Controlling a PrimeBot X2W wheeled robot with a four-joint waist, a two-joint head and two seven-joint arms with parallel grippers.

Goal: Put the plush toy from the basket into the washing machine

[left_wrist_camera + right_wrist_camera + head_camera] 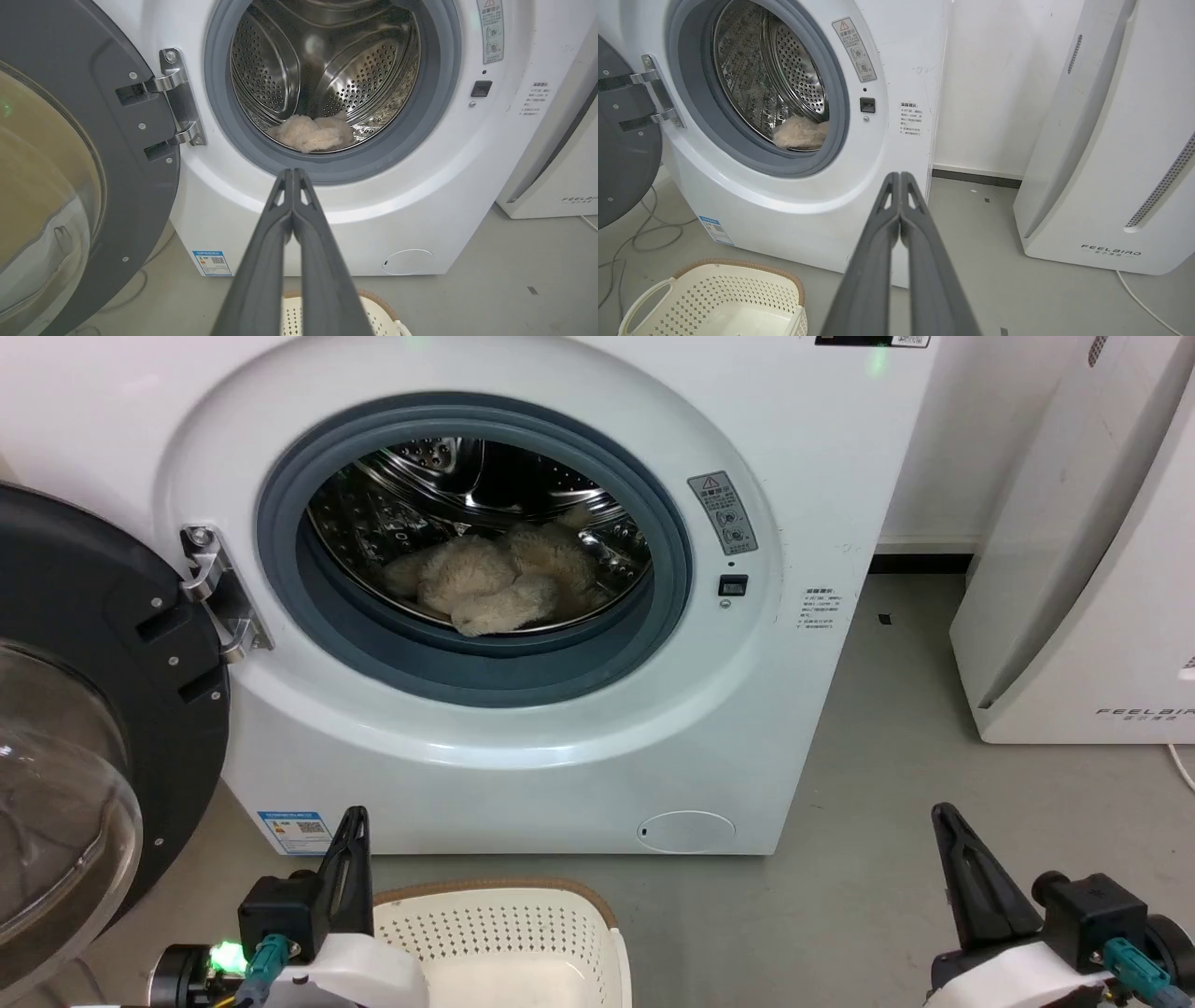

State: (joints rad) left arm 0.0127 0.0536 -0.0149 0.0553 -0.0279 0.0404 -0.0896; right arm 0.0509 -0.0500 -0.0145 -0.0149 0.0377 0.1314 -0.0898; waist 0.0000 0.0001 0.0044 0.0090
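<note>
Plush toy [495, 583] rests in the steel drum [485, 476] of the washer [560, 747], well apart from both hands. Nearest, the left hand [355, 817] and right hand [941, 812] hang low, each with its fingers pressed together on nothing, the basket [495, 924] on the floor [868, 803] just beside the left one. Beyond, the door [112, 644] stands wide open at left, the toy low behind the grey ring [467, 681].

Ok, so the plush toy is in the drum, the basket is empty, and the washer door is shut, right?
Not the door: the head view shows the door swung wide open on its hinge at the left. The rest holds: the plush toy lies in the drum and the basket is empty.
</note>
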